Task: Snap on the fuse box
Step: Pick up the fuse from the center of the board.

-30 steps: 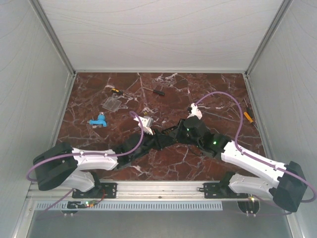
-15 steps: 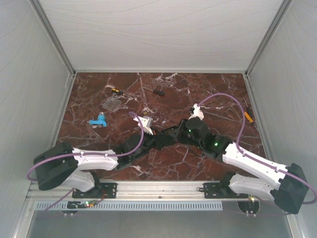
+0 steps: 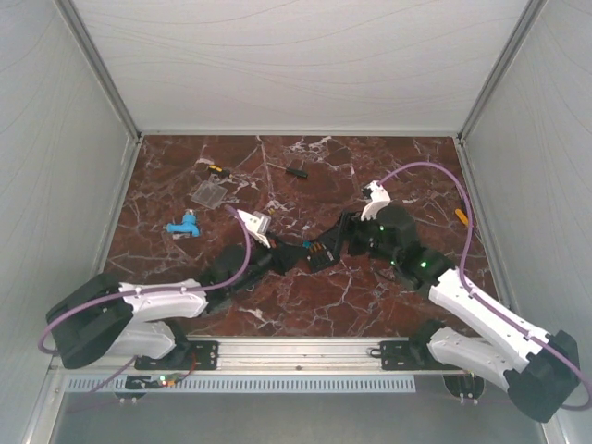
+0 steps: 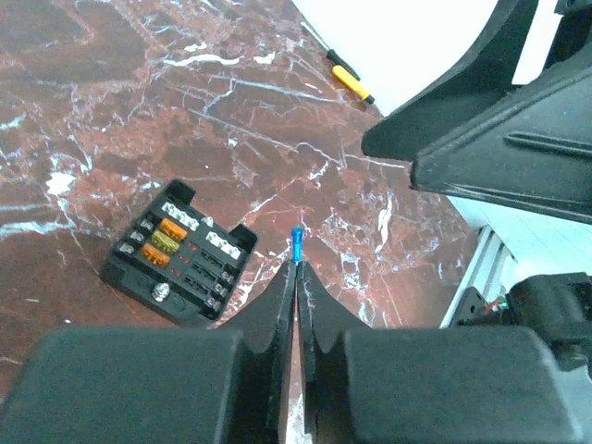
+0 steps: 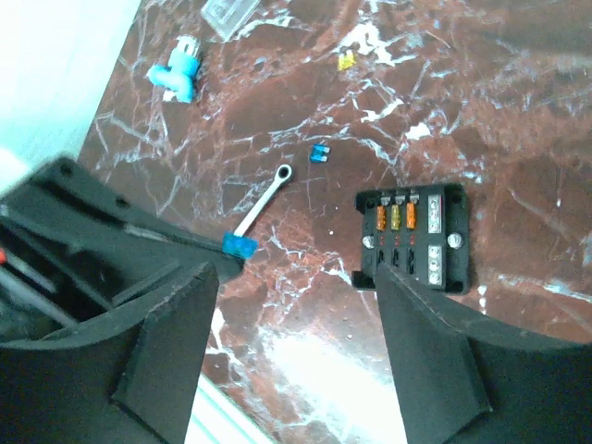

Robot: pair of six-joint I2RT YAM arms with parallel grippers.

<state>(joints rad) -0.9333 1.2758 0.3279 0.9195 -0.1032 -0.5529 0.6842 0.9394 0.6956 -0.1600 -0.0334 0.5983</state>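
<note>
The left gripper (image 4: 296,265) has its jaws pressed together on a small blue fuse (image 4: 296,242), which stands upright out of the tips, clear of the bench (image 4: 111,111). The right gripper (image 5: 296,282) has its jaws wide apart, with nothing between them and touching nothing. There is one fuse box (image 5: 413,238), lying flat on the bench with its open face up and three orange-yellow fuses in a row inside. There are two blue fuses: the one held and a second blue fuse (image 5: 319,154) loose on the bench, plus one loose yellow fuse (image 5: 346,61). One small silver wrench (image 5: 265,196), one light-blue connector (image 5: 178,76) and one clear cover (image 5: 229,14) lie farther off. From above, the fuse box sits between the two grippers. In the left wrist view it is near the closed tips, to their left and apart from them; in the right wrist view it lies below the open jaws, toward the right-hand finger.
</note>
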